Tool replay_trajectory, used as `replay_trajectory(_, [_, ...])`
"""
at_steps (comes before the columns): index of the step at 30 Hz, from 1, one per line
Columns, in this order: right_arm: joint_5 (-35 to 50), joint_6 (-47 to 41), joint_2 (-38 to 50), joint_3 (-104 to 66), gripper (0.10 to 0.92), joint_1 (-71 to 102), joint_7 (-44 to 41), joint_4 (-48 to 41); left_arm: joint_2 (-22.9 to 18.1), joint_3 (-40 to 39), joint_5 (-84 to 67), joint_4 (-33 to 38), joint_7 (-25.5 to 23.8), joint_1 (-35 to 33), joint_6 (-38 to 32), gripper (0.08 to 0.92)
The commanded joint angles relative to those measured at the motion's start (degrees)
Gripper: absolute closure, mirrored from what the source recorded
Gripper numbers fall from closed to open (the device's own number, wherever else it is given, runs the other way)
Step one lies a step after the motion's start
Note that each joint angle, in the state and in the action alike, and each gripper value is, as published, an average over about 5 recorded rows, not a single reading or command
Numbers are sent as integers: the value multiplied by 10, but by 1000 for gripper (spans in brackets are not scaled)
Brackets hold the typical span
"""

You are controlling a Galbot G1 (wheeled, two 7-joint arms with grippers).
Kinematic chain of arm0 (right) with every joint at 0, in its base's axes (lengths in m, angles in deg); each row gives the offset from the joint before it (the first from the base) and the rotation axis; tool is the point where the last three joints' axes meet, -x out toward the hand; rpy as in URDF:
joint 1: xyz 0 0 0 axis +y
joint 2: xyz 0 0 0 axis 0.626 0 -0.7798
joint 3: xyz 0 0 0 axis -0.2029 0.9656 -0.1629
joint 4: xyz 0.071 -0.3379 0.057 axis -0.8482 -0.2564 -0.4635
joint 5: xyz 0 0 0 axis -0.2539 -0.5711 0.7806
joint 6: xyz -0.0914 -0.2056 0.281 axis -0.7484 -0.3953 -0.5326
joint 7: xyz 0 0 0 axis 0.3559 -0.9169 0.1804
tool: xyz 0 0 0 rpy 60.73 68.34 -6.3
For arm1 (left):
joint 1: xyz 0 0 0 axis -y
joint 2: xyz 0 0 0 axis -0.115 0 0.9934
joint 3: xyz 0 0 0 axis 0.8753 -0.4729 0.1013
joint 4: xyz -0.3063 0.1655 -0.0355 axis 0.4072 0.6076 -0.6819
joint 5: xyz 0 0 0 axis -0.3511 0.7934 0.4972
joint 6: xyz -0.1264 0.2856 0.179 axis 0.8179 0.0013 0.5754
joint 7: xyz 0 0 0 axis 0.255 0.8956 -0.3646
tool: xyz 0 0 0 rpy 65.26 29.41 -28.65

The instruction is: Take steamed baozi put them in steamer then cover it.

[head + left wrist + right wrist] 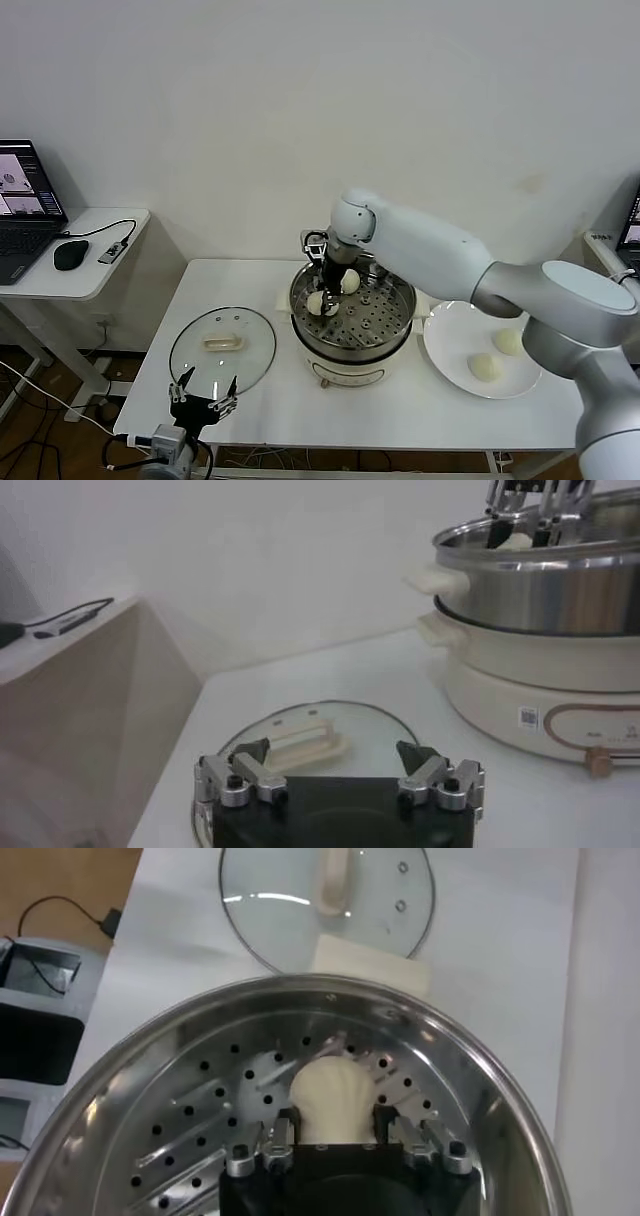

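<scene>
1. The right gripper (pixel 322 300) reaches down into the steamer (pixel 400 312) at the centre of the head view, its fingers clamped on a steamed baozi (pixel 330 1100) just above the perforated tray (pixel 190 1138)
2. A second baozi (pixel 350 282) lies on the tray just behind it, toward the far rim of the pot
3. Two more baozi (pixel 485 367) sit on the white plate (pixel 445 345) at the lower right of the head view, just beside the steamer's cream base
4. The cover (pixel 222 345) lies flat on the white table (pixel 400 415) at the lower left of centre, handle up, apart from the steamer
5. The left gripper (pixel 202 395) hangs at the bottom left of the head view, over the near edge of the cover, jaws spread wide and holding nothing
6. A laptop (pixel 25 205) and mouse (pixel 70 254) rest on a side desk at the far left
</scene>
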Motion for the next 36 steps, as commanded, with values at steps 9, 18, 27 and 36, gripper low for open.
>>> replay_trajectory(9, [8,-3,7,-7,381,5,-4,13,-1,0,1,-1,0,-2,0,177])
replay_trajectory(18, [27,-6,101,-17,206,-33,-23,101,-2,1,2,3,-1,-2,0,177])
replay_trajectory(27, [51,22,305,-7,202,-94,-55,231,2,0,4,12,-3,-7,1,177])
replay_trajectory(36, [20,83,461,-16,203,-88,-97,274,7,0,-2,19,-4,-14,6,177])
